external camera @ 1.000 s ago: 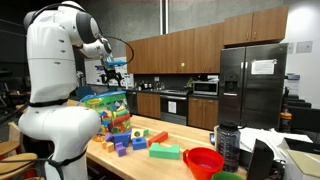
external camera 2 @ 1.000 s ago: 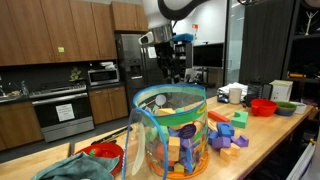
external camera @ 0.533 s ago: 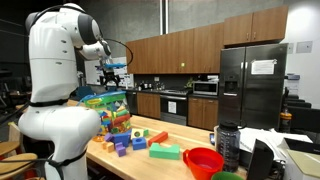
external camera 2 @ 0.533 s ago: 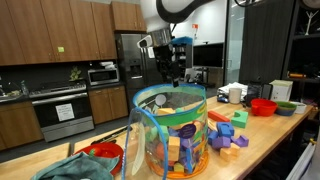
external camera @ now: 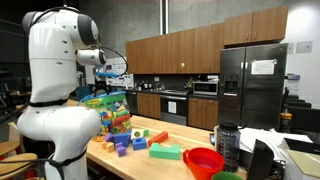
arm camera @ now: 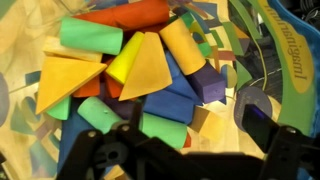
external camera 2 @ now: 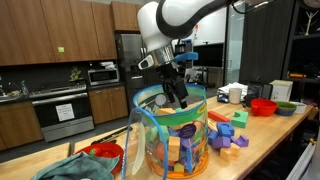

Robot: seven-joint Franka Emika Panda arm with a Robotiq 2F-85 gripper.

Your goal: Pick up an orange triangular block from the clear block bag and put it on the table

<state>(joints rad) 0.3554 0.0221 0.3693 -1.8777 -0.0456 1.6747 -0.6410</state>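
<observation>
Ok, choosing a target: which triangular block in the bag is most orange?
The central triangle, between the yellow wedge and tan cylinder; the left triangle looks yellower.

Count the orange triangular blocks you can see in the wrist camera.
2. One orange triangular block lies in the middle of the pile. The other, slightly yellower, is to its left. Both are inside the clear block bag. More may be buried underneath.

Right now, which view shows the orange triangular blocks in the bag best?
The wrist view: it looks straight down on an orange triangular block lying on top. Both exterior views show only the clear block bag side-on, triangles indistinct.
</observation>
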